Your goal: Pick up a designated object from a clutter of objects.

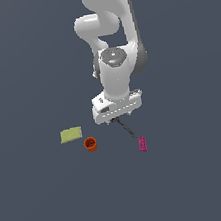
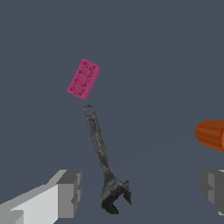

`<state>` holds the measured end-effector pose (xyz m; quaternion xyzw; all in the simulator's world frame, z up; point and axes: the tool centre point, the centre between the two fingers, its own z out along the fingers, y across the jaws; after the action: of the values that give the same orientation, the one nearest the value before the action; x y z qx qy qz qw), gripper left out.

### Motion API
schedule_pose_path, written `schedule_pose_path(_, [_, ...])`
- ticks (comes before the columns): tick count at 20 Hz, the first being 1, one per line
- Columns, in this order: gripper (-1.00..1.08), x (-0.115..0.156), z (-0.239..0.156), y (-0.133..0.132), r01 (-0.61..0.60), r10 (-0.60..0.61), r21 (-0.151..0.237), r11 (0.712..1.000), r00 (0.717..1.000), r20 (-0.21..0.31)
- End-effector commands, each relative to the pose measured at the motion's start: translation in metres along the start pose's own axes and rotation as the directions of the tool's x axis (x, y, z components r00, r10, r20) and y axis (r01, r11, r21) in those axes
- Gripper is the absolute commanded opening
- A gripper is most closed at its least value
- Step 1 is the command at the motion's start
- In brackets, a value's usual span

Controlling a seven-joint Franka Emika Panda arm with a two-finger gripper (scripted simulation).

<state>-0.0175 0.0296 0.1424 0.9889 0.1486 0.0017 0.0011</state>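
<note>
In the wrist view the claw (image 2: 140, 192) is spread wide and grasps nothing: one grey finger (image 2: 70, 192) shows nearly whole, while the other finger (image 2: 213, 190) is cut off by the picture's edge. Between them lies the jaw head of the wrench (image 2: 101, 157), flat on the dark grey floor (image 2: 166, 65). Its small hooked jaw sits nearest the camera, closer to the whole finger than to the cut-off one, and touches neither. Its thin mottled handle runs away from the camera to a ring end, which lies just beside the magenta block (image 2: 83, 79) but apart from it. The block's hollow underside faces up. The orange cup (image 2: 211, 134) is half out of frame, so only its ribbed side shows.

In the exterior view the arm's hand (image 1: 117, 106) hangs low over the floor and hides the wrench's head; only a short dark stretch of the wrench (image 1: 126, 128) shows below it, slanting toward the magenta block (image 1: 142, 144). The fingers themselves are too small to make out here. The orange cup (image 1: 90, 144) stands toward the exterior view's left, with the yellow-green block (image 1: 71, 134) just beyond it, both well apart from the wrench.
</note>
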Motion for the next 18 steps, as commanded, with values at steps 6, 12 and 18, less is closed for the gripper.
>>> schedule_pose_path(6, [1.00,-0.021,0.054,-0.016,0.125,-0.125,0.000,0.992,0.992,0.002])
schedule_pose_path(12, [1.00,-0.033,0.077,-0.025,0.181,-0.181,0.002,0.983,0.983,0.002])
schedule_pose_path(18, [1.00,-0.037,0.085,-0.027,0.200,-0.200,0.003,0.980,0.980,0.002])
